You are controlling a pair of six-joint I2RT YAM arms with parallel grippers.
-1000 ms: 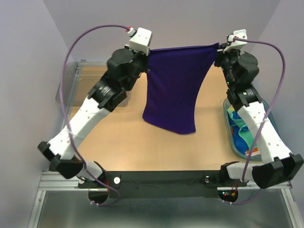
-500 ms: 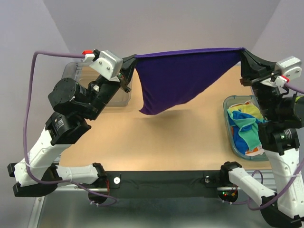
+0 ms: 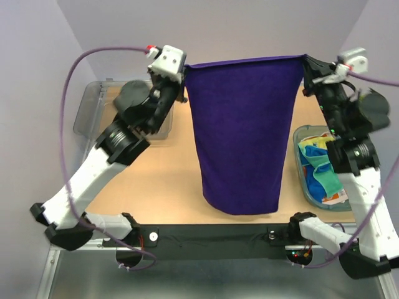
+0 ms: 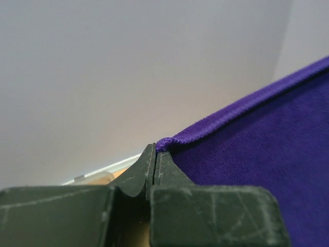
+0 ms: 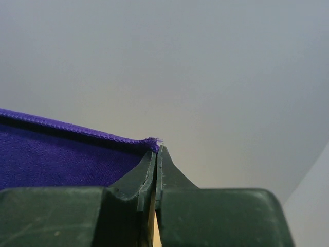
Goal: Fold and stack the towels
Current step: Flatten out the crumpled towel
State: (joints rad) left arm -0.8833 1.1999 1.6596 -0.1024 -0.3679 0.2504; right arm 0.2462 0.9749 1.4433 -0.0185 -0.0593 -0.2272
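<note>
Top view: the purple towel (image 3: 243, 131) hangs in the middle as a flat sheet. Its top hem runs taut from the left gripper (image 3: 182, 68) at 11 o'clock to the right gripper (image 3: 305, 62) at 1 o'clock. Its bottom hem hangs free toward 6 o'clock, in front of the near edge of the table (image 3: 156, 180). Whether it touches the table cannot be told. The other towels (image 3: 318, 165) lie bunched in the basket (image 3: 310, 128) at 3 o'clock, and the bin (image 3: 90, 112) sits at 10 o'clock.

Left wrist view: the left gripper (image 4: 155, 154) is pressed together on one top corner, and the towel (image 4: 257, 154) spreads away toward 3 o'clock.

Right wrist view: the right gripper (image 5: 157, 149) pinches the opposite corner, with the towel (image 5: 61, 149) running off toward 9 o'clock.

Step, as I judge it: the first towel is being opened out for folding. The next move calls for keeping the towel held up while the left gripper opens and regrips.

Half a second ago the arms were spread wider and the towel sagged in a slanted swag. Now the grippers are closer together and the cloth drops straight and square, lower than a second ago.
</note>
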